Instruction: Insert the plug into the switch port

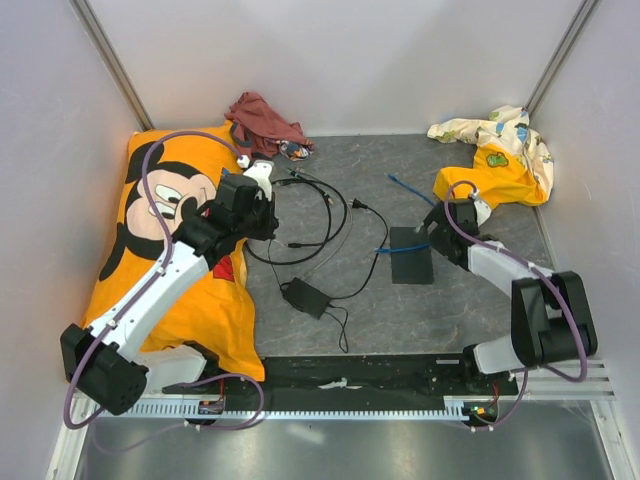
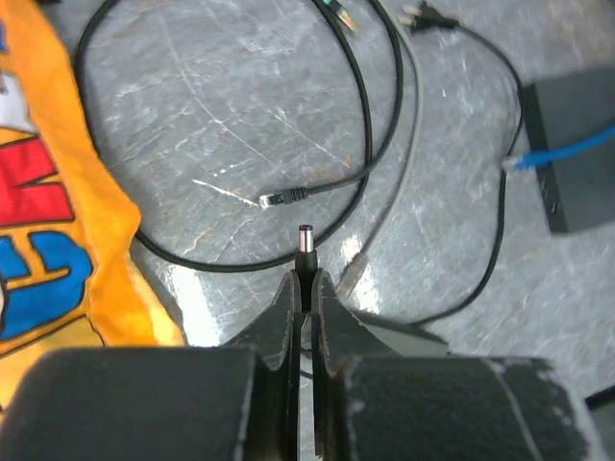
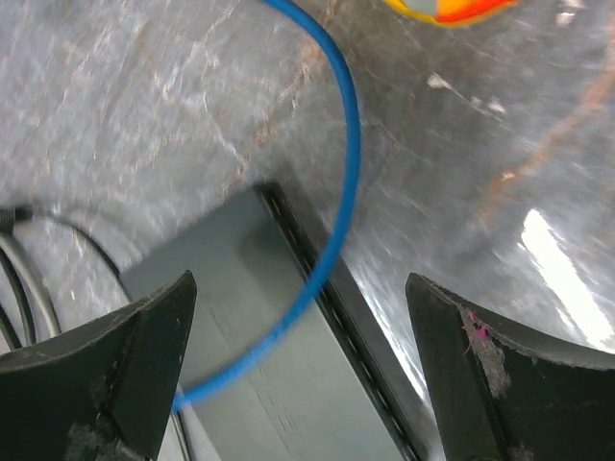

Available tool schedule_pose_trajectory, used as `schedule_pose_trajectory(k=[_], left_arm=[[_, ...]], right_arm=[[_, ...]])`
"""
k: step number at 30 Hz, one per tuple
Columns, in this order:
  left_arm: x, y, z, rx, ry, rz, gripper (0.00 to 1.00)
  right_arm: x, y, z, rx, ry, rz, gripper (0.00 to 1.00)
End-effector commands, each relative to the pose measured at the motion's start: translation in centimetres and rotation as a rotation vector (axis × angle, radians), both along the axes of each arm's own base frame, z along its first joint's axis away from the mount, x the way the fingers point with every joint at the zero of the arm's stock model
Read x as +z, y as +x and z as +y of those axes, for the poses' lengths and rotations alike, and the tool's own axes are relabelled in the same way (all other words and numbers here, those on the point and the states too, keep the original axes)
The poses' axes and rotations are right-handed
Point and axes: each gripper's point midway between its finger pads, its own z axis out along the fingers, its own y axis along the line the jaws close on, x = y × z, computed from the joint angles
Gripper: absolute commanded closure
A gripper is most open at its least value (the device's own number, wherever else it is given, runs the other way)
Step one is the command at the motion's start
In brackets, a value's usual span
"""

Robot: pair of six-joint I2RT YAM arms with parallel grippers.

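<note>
My left gripper (image 2: 307,280) is shut on the black barrel plug (image 2: 307,248), whose metal tip sticks out ahead of the fingertips, above the grey table. In the top view the left gripper (image 1: 266,218) hangs at the pillow's right edge, left of the cable loops. The switch (image 1: 411,256) is a flat black box at centre right, also seen at the right edge of the left wrist view (image 2: 577,144). A blue cable (image 2: 567,152) lies across its top. My right gripper (image 3: 300,284) stands wide open just above the switch (image 3: 259,355) and its port edge (image 3: 332,298). Which socket is the switch port I cannot tell.
A black adapter brick (image 1: 306,296) with cord lies in the middle. Black cable loops (image 1: 322,215) lie between my left gripper and the switch. A Mickey pillow (image 1: 165,240) fills the left side. Red cloth (image 1: 265,120) and yellow cloth (image 1: 500,155) lie at the back.
</note>
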Motion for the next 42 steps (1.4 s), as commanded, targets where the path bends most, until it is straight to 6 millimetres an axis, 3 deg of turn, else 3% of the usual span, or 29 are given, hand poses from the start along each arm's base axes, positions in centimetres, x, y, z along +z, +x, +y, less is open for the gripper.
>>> schedule_pose_trajectory(k=[1,4,5,7,8,9,10,11,13,14,16,19,20,21,22,24,25,26,28,29,31,32,34,36,37,38,42], left_arm=[[-1.1,0.0,-0.6,-0.160,0.084,-0.022,0.98],[-2.2,-0.2,-0.5,-0.167,0.095,-0.018,0.98],[-2.3,-0.2,-0.4,-0.165,0.099,-0.016,0.98],[-2.2,-0.2,-0.2,-0.157,0.104,-0.022,0.99],[-2.2,-0.2,-0.1,-0.150,0.109,-0.027,0.98],[-2.1,-0.1,0.1,-0.146,0.112,-0.032,0.98],[-2.1,-0.2,0.2,-0.142,0.114,-0.034,0.98],[-2.2,-0.2,0.3,-0.139,0.117,-0.035,0.99],[-2.3,-0.3,0.4,-0.135,0.115,-0.035,0.99],[-2.2,-0.4,0.4,-0.135,0.113,-0.039,0.99],[-2.2,-0.4,0.4,-0.134,0.112,-0.040,0.99],[-2.1,-0.7,0.2,-0.147,0.100,-0.040,0.98],[-2.0,-0.8,0.0,-0.159,0.091,-0.039,0.98],[-1.9,-0.9,-0.1,-0.164,0.086,-0.042,0.98],[-1.9,-0.9,-0.1,-0.164,0.086,-0.042,0.99],[-2.1,-1.3,-1.1,-0.220,0.060,-0.026,0.98],[-2.1,-1.5,-1.5,-0.243,0.053,-0.025,0.99],[-2.1,-1.8,-2.2,-0.278,0.041,-0.020,0.98],[-2.4,-2.3,-3.4,-0.339,0.053,-0.016,0.98],[-2.5,-2.5,-3.9,-0.362,0.061,-0.017,0.98],[-3.1,-3.2,-5.6,-0.439,0.088,-0.013,0.98],[-3.3,-3.6,-6.4,-0.462,0.091,-0.005,0.99],[-4.0,-4.3,-8.5,-0.551,0.114,0.007,0.99],[-3.9,-5.0,-10.5,-0.602,0.107,0.012,0.98],[-5.0,-5.0,-11.3,-0.613,0.121,0.043,0.98],[-5.3,-5.1,-12.0,-0.625,0.123,0.049,0.99],[-6.3,-5.0,-16.4,-0.704,0.029,0.048,0.98]], right_arm=[[1.6,4.8,1.4,-0.040,0.110,-0.113,0.02],[1.6,7.4,2.8,0.010,0.145,-0.136,0.02],[2.8,9.0,3.4,0.038,0.154,-0.175,0.02],[2.5,11.1,5.3,0.109,0.192,-0.187,0.02],[4.6,13.4,6.1,0.159,0.184,-0.249,0.02],[3.6,14.3,7.7,0.224,0.203,-0.232,0.02],[4.0,15.1,9.7,0.292,0.208,-0.245,0.02],[6.5,17.1,11.1,0.354,0.209,-0.314,0.02],[6.4,17.5,14.8,0.485,0.272,-0.328,0.02],[7.9,18.3,15.7,0.518,0.282,-0.370,0.02],[7.5,18.2,16.9,0.558,0.249,-0.355,0.02],[6.6,17.5,15.6,0.558,0.134,-0.289,0.02],[5.2,16.3,14.7,0.548,0.098,-0.233,0.02],[6.1,15.7,14.0,0.544,0.067,-0.241,0.02],[4.8,14.5,12.9,0.549,0.001,-0.206,0.02],[5.7,12.6,11.7,0.563,-0.050,-0.194,0.02],[4.7,11.3,11.0,0.581,-0.085,-0.160,0.02],[5.4,10.3,10.3,0.579,-0.114,-0.154,0.02],[4.3,8.3,9.2,0.588,-0.156,-0.107,0.02],[5.3,7.5,8.7,0.579,-0.172,-0.115,0.02],[4.9,5.8,8.1,0.582,-0.181,-0.098,0.02],[6.2,5.3,7.7,0.568,-0.188,-0.129,0.02],[5.9,3.9,7.1,0.547,-0.187,-0.119,0.02],[7.1,2.9,7.0,0.529,-0.163,-0.155,0.02],[6.6,2.0,6.8,0.529,-0.157,-0.147,0.02],[7.4,1.7,6.7,0.523,-0.155,-0.173,0.02],[7.4,0.4,5.3,0.456,-0.170,-0.193,0.02]])
